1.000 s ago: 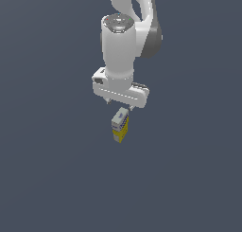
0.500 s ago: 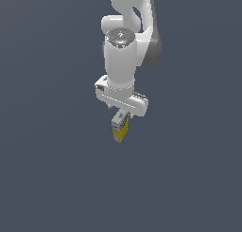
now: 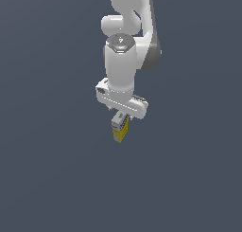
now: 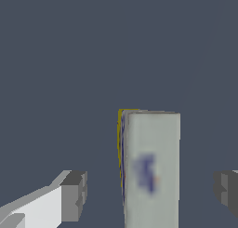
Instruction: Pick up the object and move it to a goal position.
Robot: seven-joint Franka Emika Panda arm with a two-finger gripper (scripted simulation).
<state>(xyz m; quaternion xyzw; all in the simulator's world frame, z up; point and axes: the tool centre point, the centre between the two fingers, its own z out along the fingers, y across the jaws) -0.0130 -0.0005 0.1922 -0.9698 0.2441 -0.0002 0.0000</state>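
Fingers (image 4: 151,192) spread apart flank the carton (image 4: 151,169) above a plain slate-grey surface (image 3: 56,179).

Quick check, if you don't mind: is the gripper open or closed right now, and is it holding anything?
Gripper: open, holding nothing. In the wrist view its fingers stand clear of the box on both sides, with the box between them.

Backdrop: flat, matte slate-blue surface (image 3: 52,169), one plain tone from 12 o'clock round to 6 o'clock in the exterior view.
Wrist view backdrop: the same slate-blue field (image 4: 60,59), slightly darker toward 3 o'clock.
Floor and walls: cannot tell apart; no seam or horizon shows.
Light: soft and even, with no cast shadows on the surface.
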